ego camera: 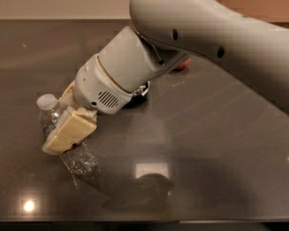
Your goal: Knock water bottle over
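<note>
The water bottle [49, 115] is clear with a white cap [46, 101] and stands at the left of the dark table. It leans with its cap to the upper left and its ribbed base [79, 162] to the lower right. My gripper [56, 122] reaches down from the white arm [207, 37] and straddles the bottle's middle. One cream finger [70, 131] lies across the bottle's front. The other finger [66, 93] shows just behind it. The jaws stand apart with the bottle between them.
A dark round object [142, 89] sits on the table [221, 148] behind my wrist, mostly hidden. A red-orange thing [181, 64] peeks out under the arm further back. The table's front edge runs along the bottom.
</note>
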`<state>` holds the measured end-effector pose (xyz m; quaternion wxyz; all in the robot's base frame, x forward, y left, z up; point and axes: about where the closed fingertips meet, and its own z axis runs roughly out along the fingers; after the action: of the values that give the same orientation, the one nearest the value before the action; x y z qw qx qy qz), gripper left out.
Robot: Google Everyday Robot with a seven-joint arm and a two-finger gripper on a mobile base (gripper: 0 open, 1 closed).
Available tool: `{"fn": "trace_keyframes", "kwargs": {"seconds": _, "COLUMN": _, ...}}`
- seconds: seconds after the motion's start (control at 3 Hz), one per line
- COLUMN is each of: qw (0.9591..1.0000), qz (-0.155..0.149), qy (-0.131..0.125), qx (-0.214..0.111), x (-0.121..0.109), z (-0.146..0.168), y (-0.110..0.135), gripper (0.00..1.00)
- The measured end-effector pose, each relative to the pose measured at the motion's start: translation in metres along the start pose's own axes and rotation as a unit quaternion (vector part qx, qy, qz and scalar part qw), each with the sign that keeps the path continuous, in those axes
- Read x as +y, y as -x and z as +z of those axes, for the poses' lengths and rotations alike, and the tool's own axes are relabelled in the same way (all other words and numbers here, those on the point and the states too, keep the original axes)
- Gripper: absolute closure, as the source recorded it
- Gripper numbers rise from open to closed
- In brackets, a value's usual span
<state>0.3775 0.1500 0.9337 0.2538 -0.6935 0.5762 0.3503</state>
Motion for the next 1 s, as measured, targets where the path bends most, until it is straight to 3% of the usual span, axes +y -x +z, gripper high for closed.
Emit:
{"fn": "trace_keyframes", "kwargs": {"seconds": 0.33, "qw": 1.0000, "qz": 0.005, "qy": -0.005, "qx": 0.002, "x": -0.005, "z": -0.012, "y": 0.000, "gripper": 0.64}}
{"fn": "trace_keyframes", "kwargs": {"seconds": 0.67, "qw": 0.9983, "qz": 0.012, "qy": -0.033, "qx": 0.047, "x": -0.022, "z": -0.041, "y": -0.010, "gripper": 0.87}}
{"fn": "trace_keyframes", "kwargs": {"seconds": 1.0, "qw": 0.9901, "qz": 0.021, "qy": -0.065, "qx": 0.122, "x": -0.046, "z": -0.082, "y": -0.042, "gripper": 1.00}}
